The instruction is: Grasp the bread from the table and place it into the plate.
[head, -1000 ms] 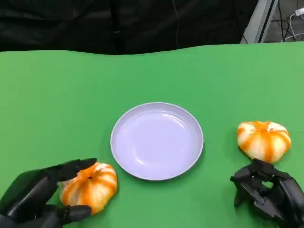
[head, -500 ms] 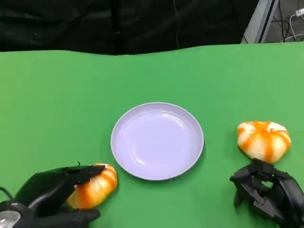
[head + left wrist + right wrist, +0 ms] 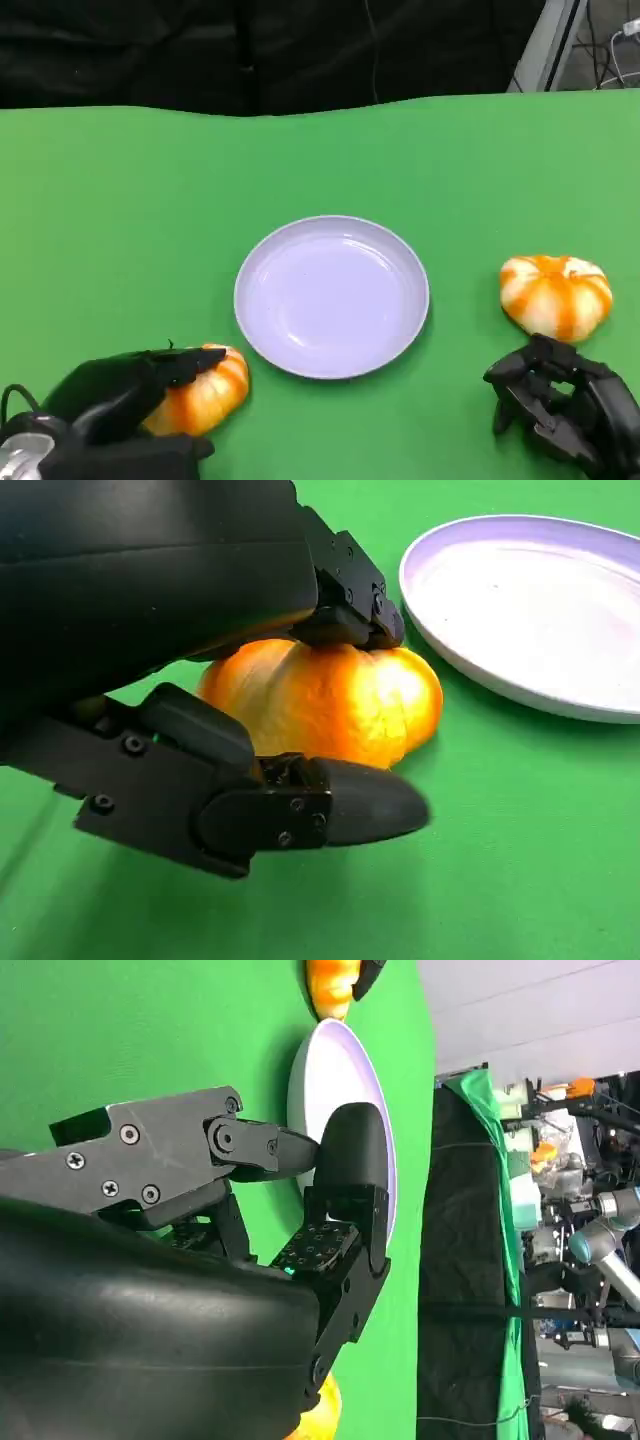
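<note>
An orange-and-white bread [image 3: 212, 385] lies on the green table at the lower left, close to the rim of the pale lilac plate [image 3: 330, 297]. My left hand [image 3: 110, 415] is open around it: in the left wrist view one finger is over the top of the bread [image 3: 330, 705] and the other is in front of its near side. The bread still rests on the cloth beside the plate [image 3: 530, 610]. A second bread [image 3: 555, 295] lies at the right. My right hand [image 3: 565, 405] sits just in front of that one, fingers curled in and holding nothing.
Green cloth covers the whole table [image 3: 120, 220], with a black curtain behind its far edge. In the right wrist view, past my right hand [image 3: 200, 1260], stand the plate [image 3: 330, 1065] and the left bread [image 3: 328, 985].
My left hand has come down over the left bread, one finger now over the top of it. The right hand, the plate and the right bread have not moved.
</note>
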